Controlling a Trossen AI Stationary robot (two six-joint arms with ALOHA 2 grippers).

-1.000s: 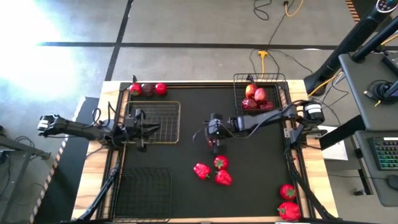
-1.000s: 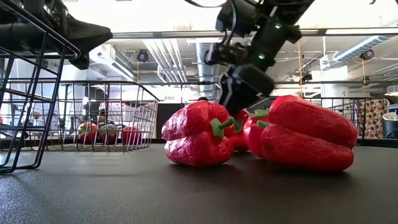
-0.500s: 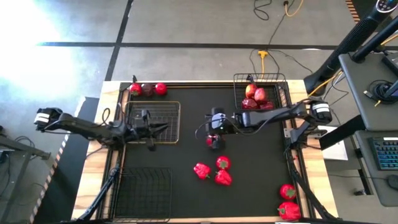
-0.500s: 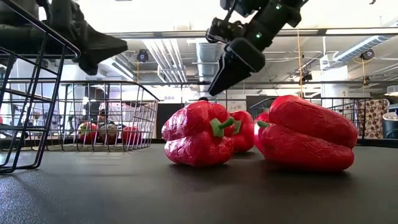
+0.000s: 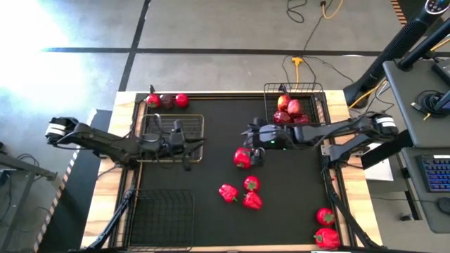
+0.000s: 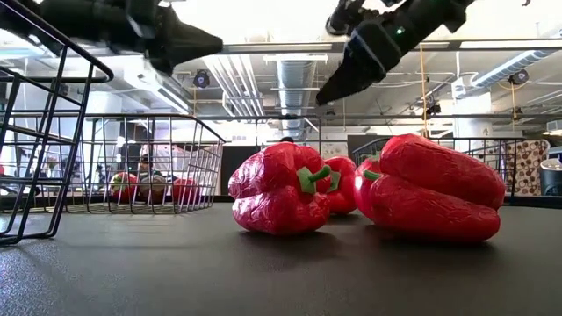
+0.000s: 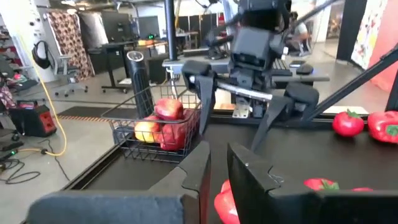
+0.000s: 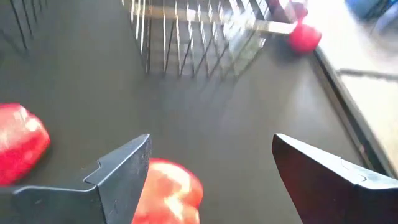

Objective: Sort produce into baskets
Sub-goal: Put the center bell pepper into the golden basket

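High view: your right end effector [image 5: 254,133], fingers apart and empty, sits just beside the loose pepper [image 5: 242,157] mid-worktop [image 5: 295,183], pepper toward the near edge; left end effector [image 5: 191,140], nearly together, is farther off over the basket [image 5: 198,121].

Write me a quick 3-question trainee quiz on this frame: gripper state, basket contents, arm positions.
1. True or false: the right gripper is shut on a pepper.
2. What does the far-right basket hold?
3. Which gripper hangs over the left-centre basket? A) left gripper B) right gripper C) neither

Key
1. False. Its fingers are spread wide, and a red item lies on the mat below it.
2. Apples.
3. A. The right gripper is over the middle of the mat, between the two baskets.
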